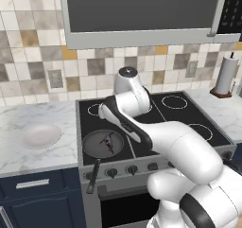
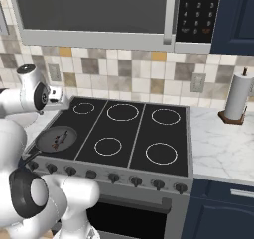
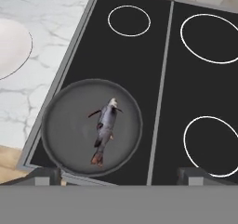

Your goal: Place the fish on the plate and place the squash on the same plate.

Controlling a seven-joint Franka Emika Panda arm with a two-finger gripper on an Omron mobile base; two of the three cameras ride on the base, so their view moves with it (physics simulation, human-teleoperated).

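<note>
Stove (image 2: 130,131), black glass top with white burner rings, centre of scene, knobs along near edge. Microwave (image 1: 142,12) mounted above it against tiled wall. Marble tabletop (image 1: 33,127) left of stove and again on right side. Robot arm (image 1: 179,146) rising from near right in left base view, reaching left over stove top. Paper towel roll (image 2: 239,96) upright on wooden holder, far right tabletop, well apart from everything else. Frying pan (image 1: 103,143), dark grey, round, on near left burner, handle pointing toward near edge over the knobs. Plate (image 1: 41,135), white, round, shallow, on left tabletop, just left of stove, near the pan but not touching. Nothing on it. Fish (image 3: 106,129), slim dark grey with reddish tail and marks, lying flat in middle of pan; also visible at (image 1: 108,141). Gripper (image 3: 116,174) above pan, looking down at fish, apart from it. Fingers (image 3: 45,175) spread wide, one tip at each lower corner of hand view, pinching nothing. Squash not identifiable anywhere.
</note>
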